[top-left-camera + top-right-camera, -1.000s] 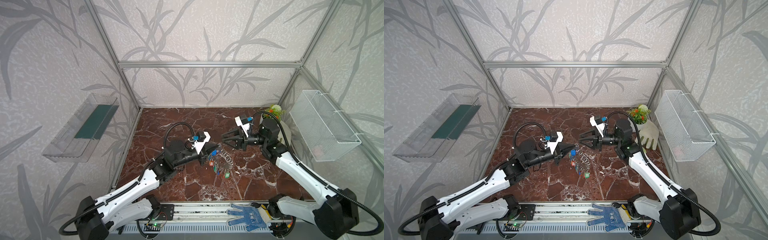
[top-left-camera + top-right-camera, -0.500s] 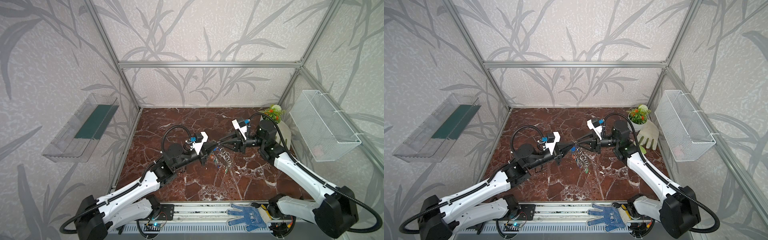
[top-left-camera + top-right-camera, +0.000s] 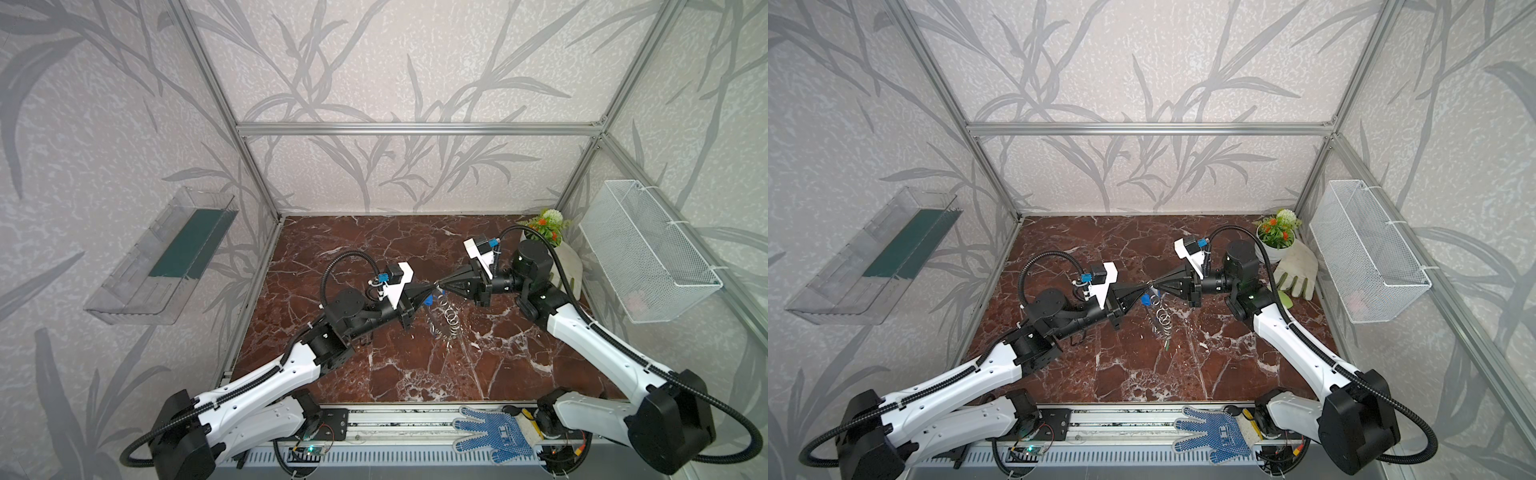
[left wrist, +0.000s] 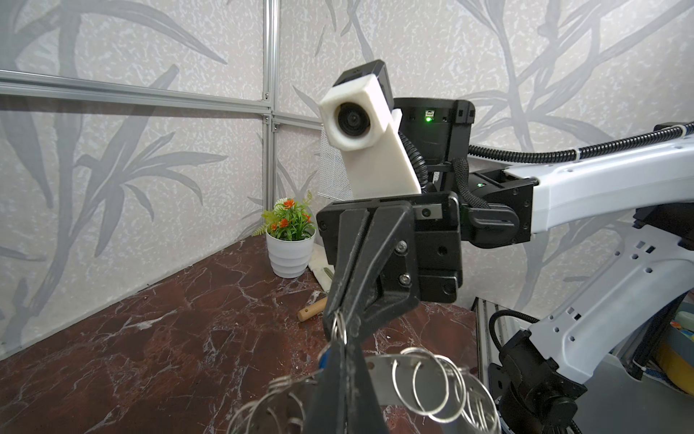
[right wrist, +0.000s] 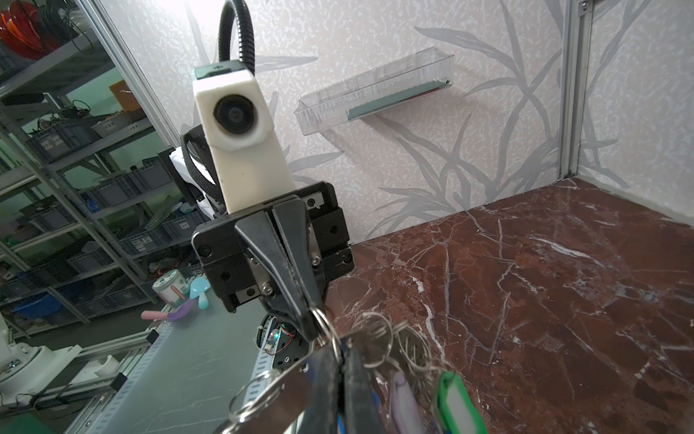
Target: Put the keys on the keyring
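The keyring (image 3: 451, 318) (image 3: 1163, 318), a grey metal disc with several wire split rings, hangs above the marble floor between both arms. Its disc (image 4: 383, 366) (image 5: 285, 387) shows close up in both wrist views. My left gripper (image 3: 432, 286) (image 3: 1145, 286) (image 4: 345, 360) and right gripper (image 3: 441, 286) (image 3: 1154, 284) (image 5: 340, 355) meet tip to tip, both shut on one split ring (image 4: 340, 330) (image 5: 326, 326) at the disc's rim. Keys dangle below: a blue tag (image 3: 428, 300) (image 3: 1145, 300), a green tag (image 5: 456, 402) and a pale lilac tag (image 5: 402, 394).
A potted plant (image 3: 544, 226) and a white glove (image 3: 569, 270) sit in the far right corner, with a wooden handle (image 4: 313, 310) nearby. A wire basket (image 3: 648, 253) hangs on the right wall, a clear tray (image 3: 166, 257) on the left wall. A blue glove (image 3: 494, 432) lies on the front rail.
My right gripper has come left to the left gripper's tip and closed on the split ring. The left arm has held the keyring still.
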Controlling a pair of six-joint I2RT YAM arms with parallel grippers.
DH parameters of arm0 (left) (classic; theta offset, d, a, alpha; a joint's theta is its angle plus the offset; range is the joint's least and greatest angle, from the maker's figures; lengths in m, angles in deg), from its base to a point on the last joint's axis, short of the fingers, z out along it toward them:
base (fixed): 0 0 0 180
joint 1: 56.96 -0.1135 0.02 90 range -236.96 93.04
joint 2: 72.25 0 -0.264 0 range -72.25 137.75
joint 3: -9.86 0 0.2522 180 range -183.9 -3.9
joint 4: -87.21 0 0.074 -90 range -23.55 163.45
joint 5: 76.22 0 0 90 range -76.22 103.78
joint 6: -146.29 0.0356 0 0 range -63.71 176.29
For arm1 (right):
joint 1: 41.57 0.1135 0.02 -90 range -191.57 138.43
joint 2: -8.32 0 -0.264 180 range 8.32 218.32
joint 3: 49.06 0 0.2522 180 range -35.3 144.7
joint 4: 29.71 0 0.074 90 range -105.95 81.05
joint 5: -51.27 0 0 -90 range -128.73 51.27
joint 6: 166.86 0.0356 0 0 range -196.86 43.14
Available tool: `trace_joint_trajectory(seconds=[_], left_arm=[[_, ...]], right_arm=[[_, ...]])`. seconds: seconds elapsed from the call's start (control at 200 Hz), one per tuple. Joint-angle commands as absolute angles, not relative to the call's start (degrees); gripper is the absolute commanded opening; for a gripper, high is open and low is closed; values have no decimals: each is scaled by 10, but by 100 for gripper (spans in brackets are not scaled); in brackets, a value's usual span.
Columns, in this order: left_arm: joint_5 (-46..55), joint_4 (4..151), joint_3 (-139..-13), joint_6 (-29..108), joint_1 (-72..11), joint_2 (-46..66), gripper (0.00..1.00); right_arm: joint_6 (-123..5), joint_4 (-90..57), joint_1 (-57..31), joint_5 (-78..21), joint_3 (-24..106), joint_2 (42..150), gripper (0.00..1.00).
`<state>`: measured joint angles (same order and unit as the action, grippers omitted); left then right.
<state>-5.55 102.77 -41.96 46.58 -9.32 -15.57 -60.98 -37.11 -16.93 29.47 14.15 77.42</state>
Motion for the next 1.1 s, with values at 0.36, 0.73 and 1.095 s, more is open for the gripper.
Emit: trace_joint_trajectory(seconds=[0.36, 0.73, 1.095], left_arm=[[-45, 1036, -427, 421, -90, -163, 0], [-102, 833, -487, 426, -103, -173, 8], [-203, 667, -562, 479, -182, -174, 26]], right_arm=[[-591, -409, -166, 281, 124, 759, 0], [-629, -345, -166, 241, 137, 744, 0], [-686, -271, -150, 208, 152, 726, 0]])
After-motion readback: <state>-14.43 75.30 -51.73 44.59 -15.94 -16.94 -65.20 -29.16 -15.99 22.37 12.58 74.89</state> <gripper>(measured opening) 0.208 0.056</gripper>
